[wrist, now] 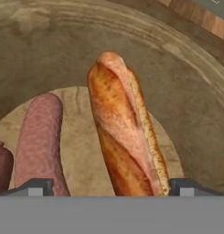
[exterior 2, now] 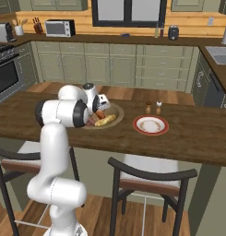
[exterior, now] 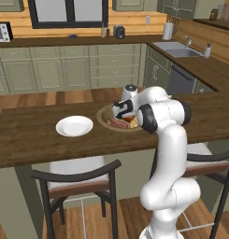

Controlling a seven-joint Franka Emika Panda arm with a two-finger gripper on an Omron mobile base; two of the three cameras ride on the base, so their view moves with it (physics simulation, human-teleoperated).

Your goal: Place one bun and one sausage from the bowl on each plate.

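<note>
My gripper (wrist: 109, 188) is open, low inside the tan wooden bowl (wrist: 191, 91). A long golden-brown bun (wrist: 122, 128) lies between its fingertips, nearer the right one. A pinkish sausage (wrist: 40, 137) lies to the bun's left, and the end of a second sausage (wrist: 1, 169) shows at the edge. In the base views the hand hangs over the bowl (exterior: 105, 116) (exterior 2: 117, 110), which holds a bun (exterior 2: 106, 121) and sausages (exterior: 117, 123). The plain white plate (exterior: 74, 126) sits left of the bowl. The red-rimmed plate (exterior 2: 151, 125) sits to its right. Both plates are bare.
Two small shakers (exterior 2: 153, 108) stand behind the red-rimmed plate. Dark chairs (exterior: 78, 179) (exterior 2: 149, 177) are tucked under the counter's near edge. A sink (exterior: 177, 49) sits on the far right counter.
</note>
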